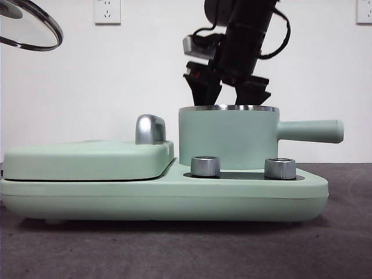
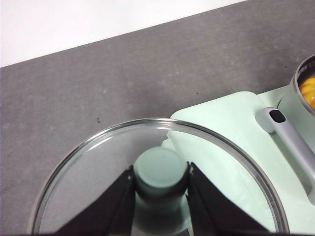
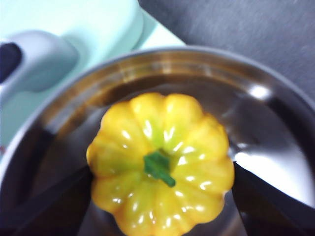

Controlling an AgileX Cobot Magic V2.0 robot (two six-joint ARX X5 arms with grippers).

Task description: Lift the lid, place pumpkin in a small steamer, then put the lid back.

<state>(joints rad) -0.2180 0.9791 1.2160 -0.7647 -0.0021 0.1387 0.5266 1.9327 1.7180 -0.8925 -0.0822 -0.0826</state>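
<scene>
The steamer [image 1: 228, 138] stands on the right of the base unit [image 1: 163, 195], handle pointing right. The right gripper [image 1: 228, 92] reaches straight down into its mouth, jaws apart on either side of the pumpkin [image 3: 160, 164], which sits inside, stem up. The left gripper [image 2: 160, 183] is clamped on the knob of the lid [image 1: 29, 26], held high at far left, so the lid must travel right to cover the steamer, likely once the right arm rises clear.
</scene>
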